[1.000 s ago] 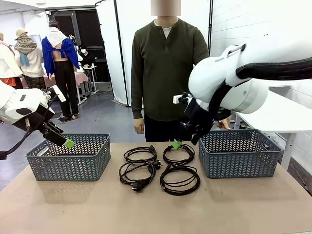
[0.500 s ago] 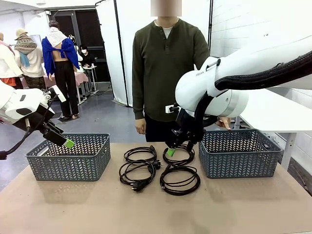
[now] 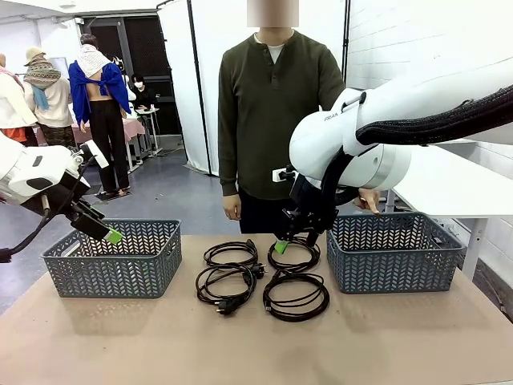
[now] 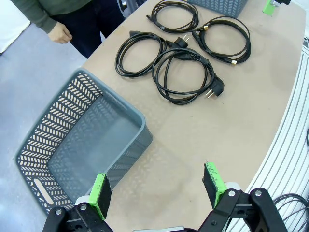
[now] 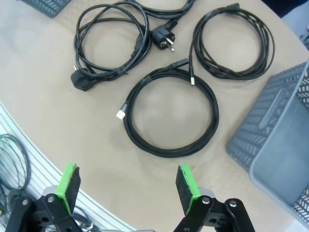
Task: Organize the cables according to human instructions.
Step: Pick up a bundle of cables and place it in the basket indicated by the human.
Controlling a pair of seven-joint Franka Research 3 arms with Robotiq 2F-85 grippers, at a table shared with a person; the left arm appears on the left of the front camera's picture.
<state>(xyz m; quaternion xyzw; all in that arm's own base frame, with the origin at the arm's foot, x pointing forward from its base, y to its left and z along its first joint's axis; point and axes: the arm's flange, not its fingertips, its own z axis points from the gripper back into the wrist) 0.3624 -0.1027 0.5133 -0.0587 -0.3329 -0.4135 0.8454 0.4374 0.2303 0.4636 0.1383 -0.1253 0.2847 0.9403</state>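
Front view: cables point(image 3: 227, 304) lie between baskets point(image 3: 112, 265) point(image 3: 390, 261); left gripper point(image 4: 154, 176) and right gripper point(image 5: 126, 170) gape wide.

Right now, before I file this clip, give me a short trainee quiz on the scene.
1. How many cable bundles lie on the table?
2. True or false: the right gripper is shut on a cable.
3. The left basket holds: A) nothing, B) one cable, C) two cables.
Key: 1. Four. 2. False, its jaws stand open above the cables. 3. A.
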